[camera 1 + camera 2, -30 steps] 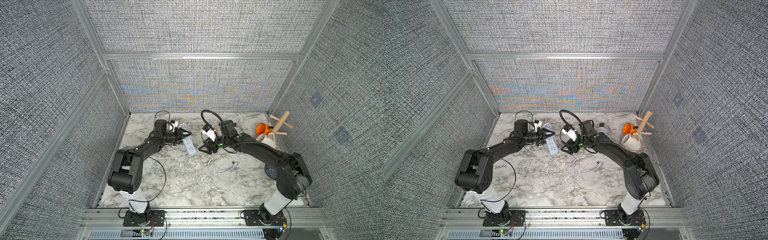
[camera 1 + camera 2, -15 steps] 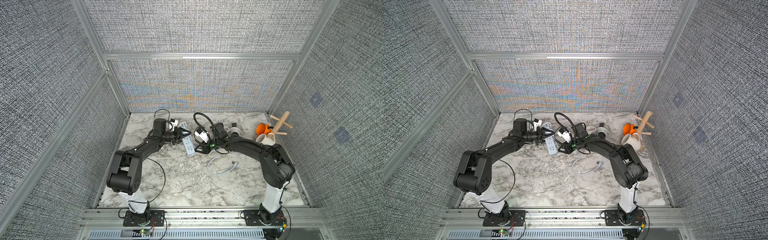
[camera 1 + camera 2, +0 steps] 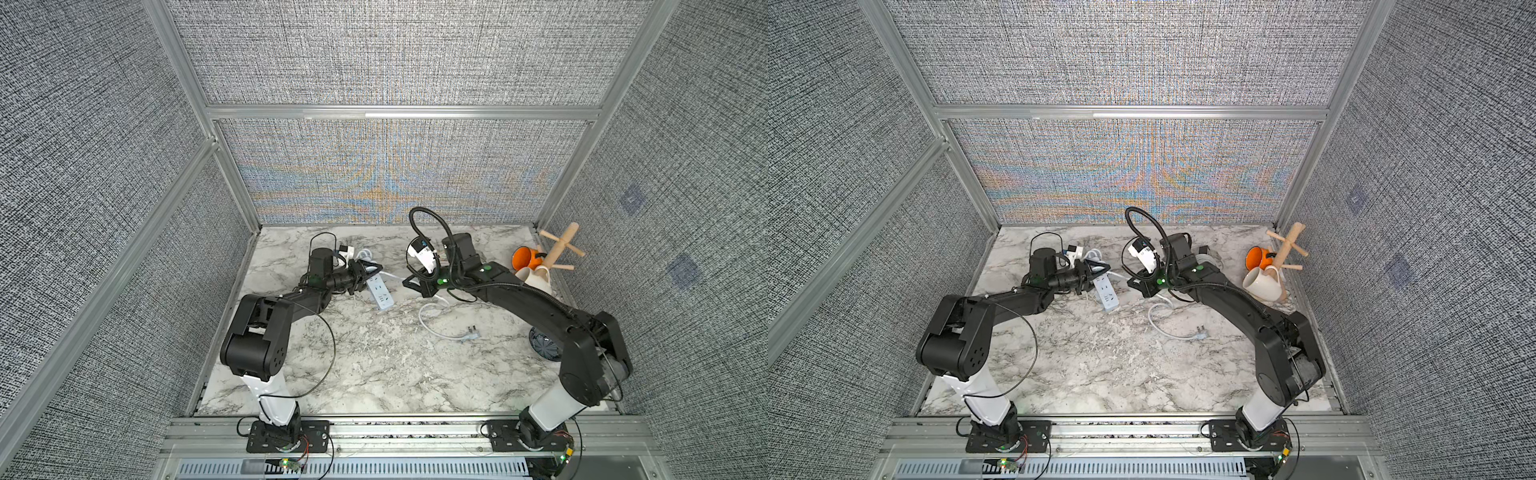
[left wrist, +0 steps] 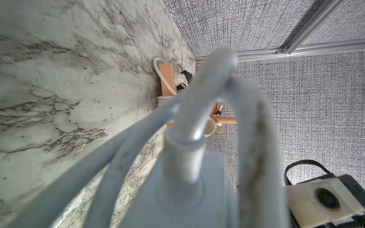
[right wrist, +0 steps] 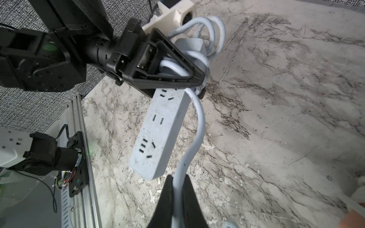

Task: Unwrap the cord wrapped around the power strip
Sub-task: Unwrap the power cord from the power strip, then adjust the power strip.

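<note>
The pale grey power strip is held up off the marble table at its cord end by my left gripper, which is shut on it. Coils of the white cord bunch round that end and fill the left wrist view, where the cord is a close blur. One strand of cord runs from the strip into my right gripper, shut on it. The rest of the cord lies looped on the table and ends in a plug.
A wooden mug tree with an orange mug and a white mug stands at the back right. A dark disc lies by the right arm. A second, peach-coloured strip with its own cord lies at the back wall.
My right gripper reached left to the strip, shut on the cord strand, and drew back to the right with it. The left gripper has kept its hold on the strip.
</note>
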